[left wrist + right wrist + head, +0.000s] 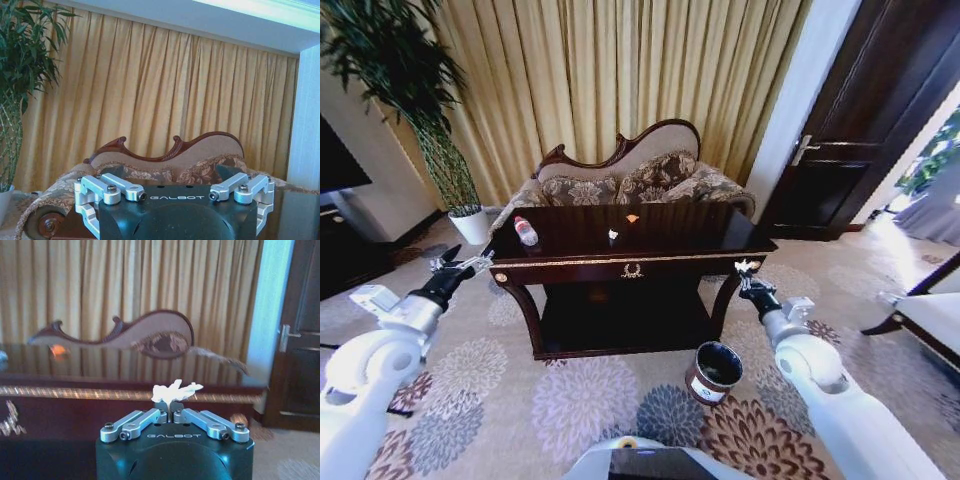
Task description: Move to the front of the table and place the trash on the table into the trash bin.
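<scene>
Already the right gripper is pinched on a white scrap, just off the table corner, with the trash bin below and slightly inward (nothing between). The left gripper hangs spread beside the bottle; 2 scraps remain, sofa behind.

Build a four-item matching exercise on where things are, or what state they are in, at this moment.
1. clear plastic bottle with red cap
2. small round dark brown trash bin
3. left gripper
4. right gripper

A. on the carpet
B. shut on a white scrap
C. left end of the dark glossy table
D. open, empty

Pairs: 1-C, 2-A, 3-D, 4-B
</scene>
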Available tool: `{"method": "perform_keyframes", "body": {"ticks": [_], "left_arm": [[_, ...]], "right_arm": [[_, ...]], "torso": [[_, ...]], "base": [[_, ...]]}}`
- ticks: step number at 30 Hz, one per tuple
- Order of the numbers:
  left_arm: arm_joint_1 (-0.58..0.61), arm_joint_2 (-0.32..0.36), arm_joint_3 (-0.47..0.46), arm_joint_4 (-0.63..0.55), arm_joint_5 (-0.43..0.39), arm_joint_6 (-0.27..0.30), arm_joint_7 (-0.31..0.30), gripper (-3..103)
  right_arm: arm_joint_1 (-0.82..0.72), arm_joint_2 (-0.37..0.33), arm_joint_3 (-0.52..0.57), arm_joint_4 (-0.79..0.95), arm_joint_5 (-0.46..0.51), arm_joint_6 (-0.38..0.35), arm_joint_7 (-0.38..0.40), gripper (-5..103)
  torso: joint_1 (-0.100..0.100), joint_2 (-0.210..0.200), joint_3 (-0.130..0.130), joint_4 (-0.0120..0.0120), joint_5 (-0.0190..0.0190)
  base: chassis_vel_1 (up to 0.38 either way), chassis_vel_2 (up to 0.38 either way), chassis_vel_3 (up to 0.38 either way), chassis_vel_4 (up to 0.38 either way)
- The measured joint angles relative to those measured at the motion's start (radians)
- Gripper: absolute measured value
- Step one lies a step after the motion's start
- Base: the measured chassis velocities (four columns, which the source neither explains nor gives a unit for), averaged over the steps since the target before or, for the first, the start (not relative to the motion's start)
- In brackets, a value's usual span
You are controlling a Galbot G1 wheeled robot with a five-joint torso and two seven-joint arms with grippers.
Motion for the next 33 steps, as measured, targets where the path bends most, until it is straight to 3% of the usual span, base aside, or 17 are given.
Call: {"method": "perform_keyframes", "body": {"ticks": [9,15,20,31,33], "left_arm": [[0.005,-0.005,-0.002,-0.003,0.001,0.0,0.0,100],[0.0,-0.013,-0.004,-0.01,0.001,0.0,0.0,100],[-0.001,-0.019,-0.006,-0.011,-0.001,0.0,0.0,100],[0.015,-0.014,-0.015,-0.028,-0.005,0.0,-0.001,100],[0.019,-0.012,-0.021,-0.031,-0.006,0.001,-0.002,100]], "right_arm": [[-0.016,0.092,-0.023,-0.191,-0.108,0.027,-0.058,2],[0.01,0.149,-0.049,-0.411,-0.255,0.081,-0.112,2],[0.059,0.198,-0.07,-0.565,-0.308,0.098,-0.107,2],[0.13,0.253,-0.095,-0.702,-0.374,0.122,-0.078,1],[0.129,0.255,-0.096,-0.707,-0.387,0.126,-0.079,12]], "torso": [[0.001,-0.001,0.0,-0.0002,0.0003],[0.0,0.0,0.0,-0.0002,0.0002],[0.001,0.0,0.0,0.0,0.0002],[0.001,0.0,0.0,0.0,0.0003],[0.001,0.0,0.0,-0.0003,0.0002]], "base": [[0.003,-0.004,-0.007,0.005],[0.0,0.0,0.0,0.0],[0.0,0.0,0.0,0.0],[0.0,0.0,0.0,0.0],[0.0,0.0,0.0,0.0]]}}
